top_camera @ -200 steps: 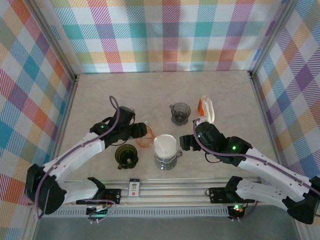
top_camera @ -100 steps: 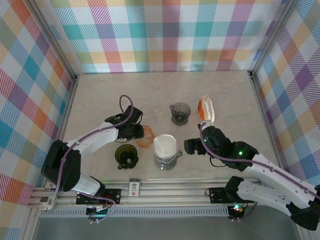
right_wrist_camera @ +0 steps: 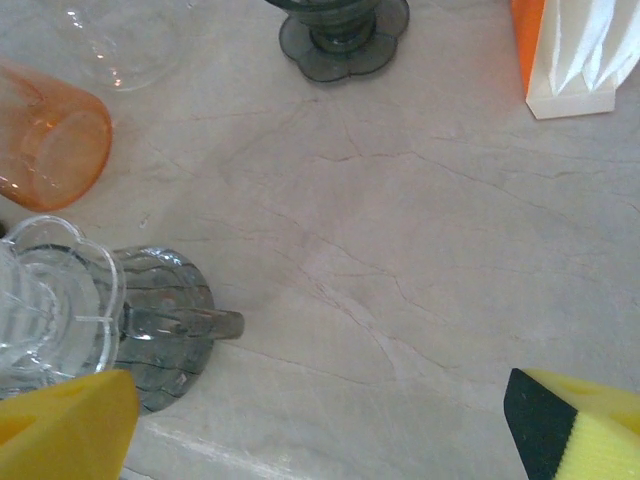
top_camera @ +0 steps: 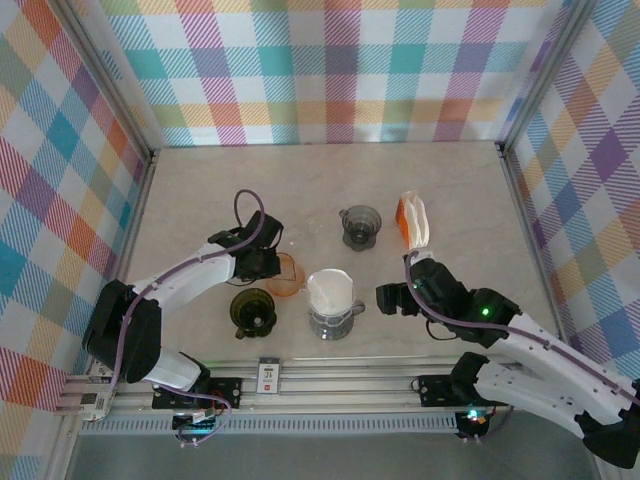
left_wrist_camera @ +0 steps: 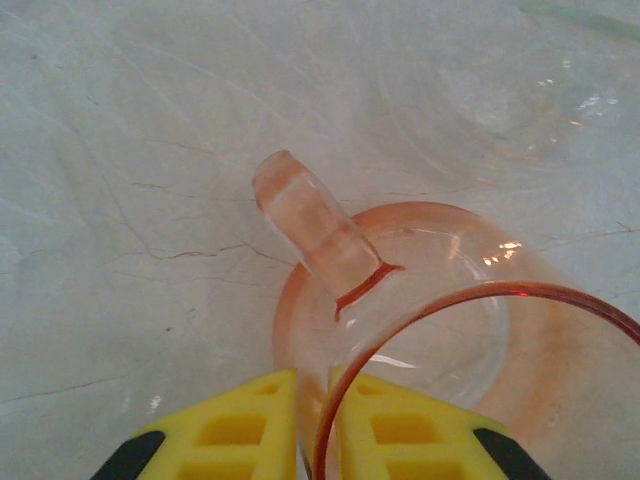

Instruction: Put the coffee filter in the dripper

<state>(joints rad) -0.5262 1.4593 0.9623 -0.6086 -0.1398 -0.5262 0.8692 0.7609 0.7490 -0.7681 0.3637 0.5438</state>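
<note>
I am pinching my left gripper [left_wrist_camera: 312,400] narrow onto the orange cup's [left_wrist_camera: 430,330] rim, left of centre, having just closed from wide, while my right gripper [right_wrist_camera: 320,420] is hanging wide open right of the clear dripper [right_wrist_camera: 55,285], where the white coffee filter [top_camera: 330,287] already seems seated.

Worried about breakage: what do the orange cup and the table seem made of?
The orange cup is translucent and glossy with sharp highlights: plastic or glass, hard to tell. The table is matte pale grey with dark veins: marble or a printed marble-look laminate.
</note>
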